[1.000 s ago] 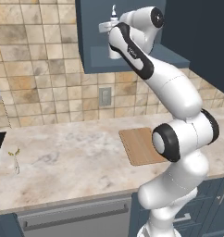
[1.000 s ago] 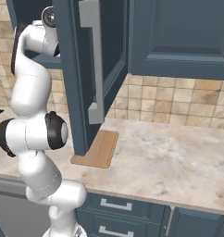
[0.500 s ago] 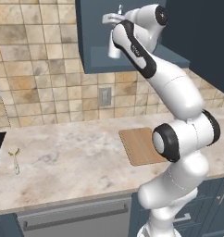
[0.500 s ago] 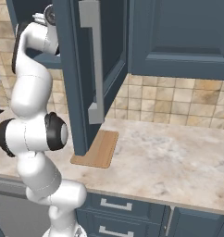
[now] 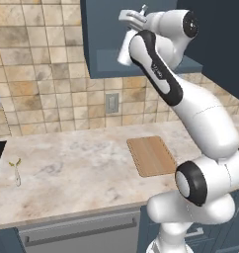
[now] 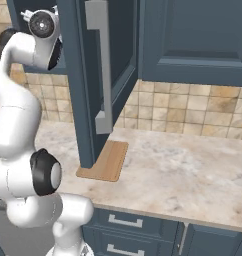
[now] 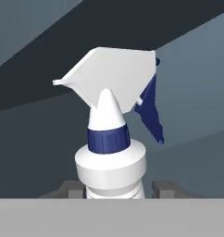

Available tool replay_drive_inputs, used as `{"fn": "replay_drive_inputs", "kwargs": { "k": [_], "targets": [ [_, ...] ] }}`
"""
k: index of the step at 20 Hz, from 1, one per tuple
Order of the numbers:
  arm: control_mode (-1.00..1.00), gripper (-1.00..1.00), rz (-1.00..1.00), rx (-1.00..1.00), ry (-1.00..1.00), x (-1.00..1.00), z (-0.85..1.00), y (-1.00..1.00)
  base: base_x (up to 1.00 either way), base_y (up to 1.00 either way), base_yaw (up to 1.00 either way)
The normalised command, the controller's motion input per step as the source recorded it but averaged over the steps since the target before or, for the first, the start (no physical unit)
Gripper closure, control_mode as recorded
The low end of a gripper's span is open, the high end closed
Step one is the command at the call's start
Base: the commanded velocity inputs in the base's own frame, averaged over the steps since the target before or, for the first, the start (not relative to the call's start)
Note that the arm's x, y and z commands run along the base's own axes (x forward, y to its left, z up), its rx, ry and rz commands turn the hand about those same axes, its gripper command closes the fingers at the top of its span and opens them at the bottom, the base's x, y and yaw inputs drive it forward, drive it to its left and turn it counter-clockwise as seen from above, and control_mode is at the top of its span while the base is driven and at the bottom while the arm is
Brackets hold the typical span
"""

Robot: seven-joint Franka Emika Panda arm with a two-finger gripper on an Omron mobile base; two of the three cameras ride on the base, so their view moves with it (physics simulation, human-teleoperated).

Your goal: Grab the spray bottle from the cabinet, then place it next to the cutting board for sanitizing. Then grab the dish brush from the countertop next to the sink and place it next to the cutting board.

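While my end effector (image 7: pixel 115 189) gripped the spray bottle (image 7: pixel 112 139) up at the cabinet (image 5: pixel 104 39), cutting board (image 5: pixel 152 155) placement & dish brush (image 5: pixel 15 168) remained undone.

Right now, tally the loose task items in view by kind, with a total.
White plastic spray bottle with dark-blue trigger nozzle: 1
Light-brown rectangular wooden cutting board: 1
Small cream-yellow-headed dish brush: 1
Total: 3
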Motion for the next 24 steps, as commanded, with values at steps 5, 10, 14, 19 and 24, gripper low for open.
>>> {"fn": "replay_drive_inputs", "kwargs": {
  "k": [5,10,14,19,24],
  "targets": [
    [-1.0,1.0,-0.11,0.2,-0.13,-1.0,-0.36,-0.32,0.0,0.0,0.0],
    [-1.0,1.0,-0.04,0.04,-0.01,-1.0,0.0,-0.44,0.0,0.0,0.0],
    [-1.0,1.0,0.0,-0.12,0.01,-1.0,-0.23,-0.04,0.0,0.0,0.0],
    [-1.0,1.0,0.03,-0.17,0.0,-0.7,-0.92,0.14,0.0,0.0,0.0],
    [-1.0,1.0,0.1,-0.18,-0.04,-0.03,-0.98,0.28,0.0,0.0,0.0]
  ]
}}
